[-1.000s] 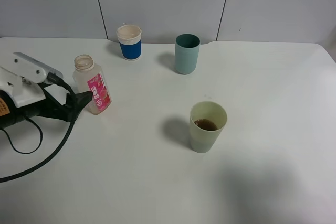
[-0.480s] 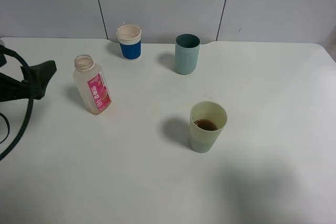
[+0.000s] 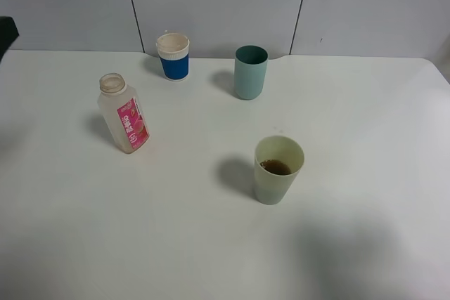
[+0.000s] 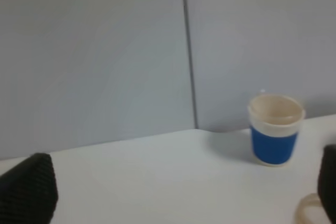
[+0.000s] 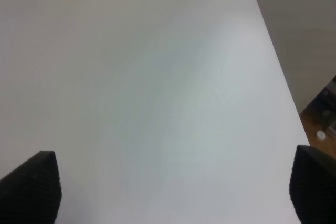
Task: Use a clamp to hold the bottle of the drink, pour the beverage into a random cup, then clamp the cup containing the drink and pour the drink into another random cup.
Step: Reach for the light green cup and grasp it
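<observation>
While left fingers (image 4: 26, 190) and right fingers (image 5: 31, 187) gape wide, one pink-labelled bottle (image 3: 124, 116) stands. Right of it stand three cups: paper cup (image 3: 174, 56), teal tumbler (image 3: 250, 73), yellow-green tumbler (image 3: 277, 180) holding brown drink (image 3: 275, 167).

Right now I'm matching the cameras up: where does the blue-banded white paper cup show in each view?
Exterior high: the paper cup stands at the back edge of the table, left of the teal tumbler.
Left wrist: the paper cup stands upright by the wall, close to the wall seam.
Right wrist: not in it.
Shared landmark: the wall seam behind the cup.
</observation>
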